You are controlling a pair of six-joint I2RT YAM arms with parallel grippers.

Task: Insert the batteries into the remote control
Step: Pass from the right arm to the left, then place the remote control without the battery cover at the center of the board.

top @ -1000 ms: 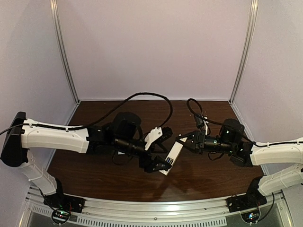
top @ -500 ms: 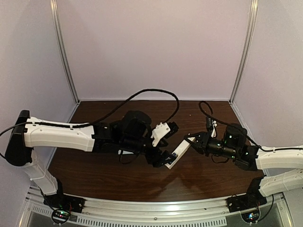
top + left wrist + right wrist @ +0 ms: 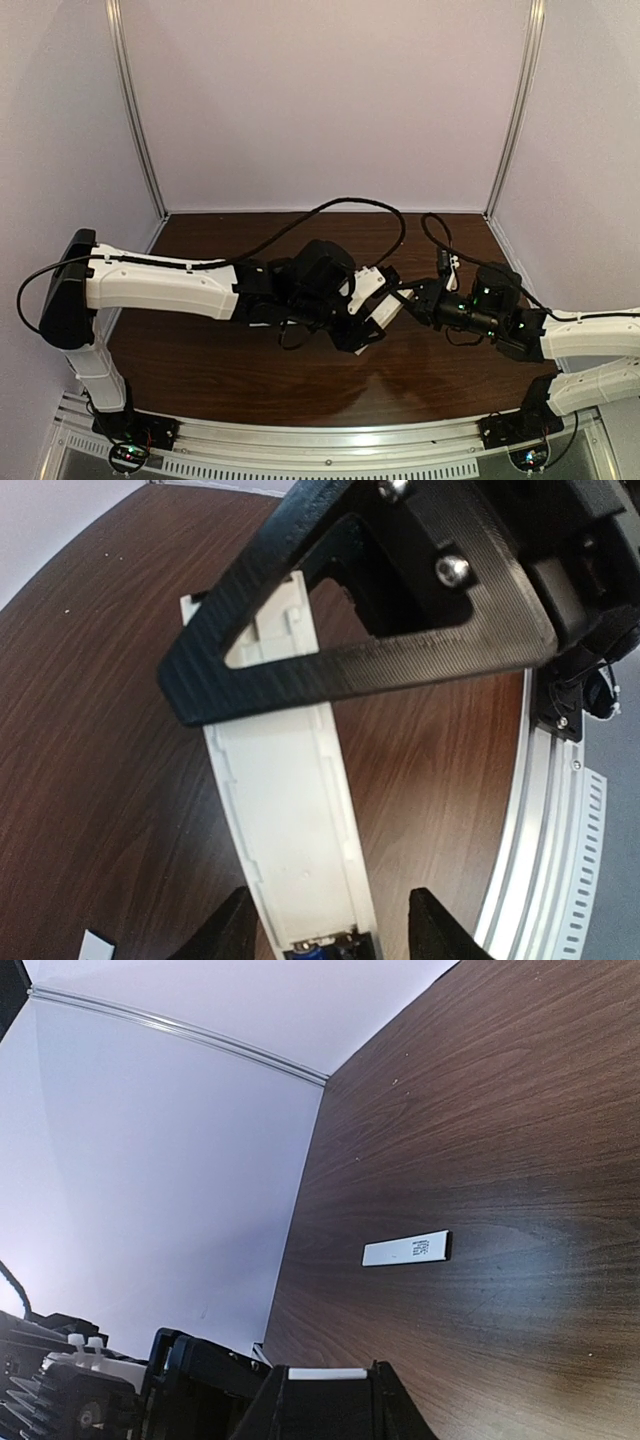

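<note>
Remote control (image 3: 290,810): mid-bench between the two arms, apparently held clear of the bench (image 3: 90,730), open battery recess facing the left wrist camera.

Far end: right jaws are closed tight on it. One black finger (image 3: 400,670) of that pair crosses the bar in the left wrist view. The right wrist view shows the white end seated between the pads.

Near end: left jaws straddle it, partly open. One finger (image 3: 235,930) sits just beside one long edge and a clear gap shows on the other side. They have no grip on it and carry nothing.

Battery (image 3: 312,948): a scrap of blue shows in the recess at the very bottom of the left wrist view, probably one of two cells seated at the near end. The rest of the recess reads bare white. A second cell shows beside the first.

Cover strip (image 3: 405,1250): flat on the bench, well apart from the remote control, dark patch at one end.

Step in hand (judgement): steadying or handing over the remote control between the arms, with both cells apparently loaded.

Next move calls for:
- The left jaws close squarely on the long edges.
- They stay off the seated cells.
- They do not twist against the right jaws' hold.
- After that, the right jaws let go and the left arm lowers the remote control to the bench.
</note>
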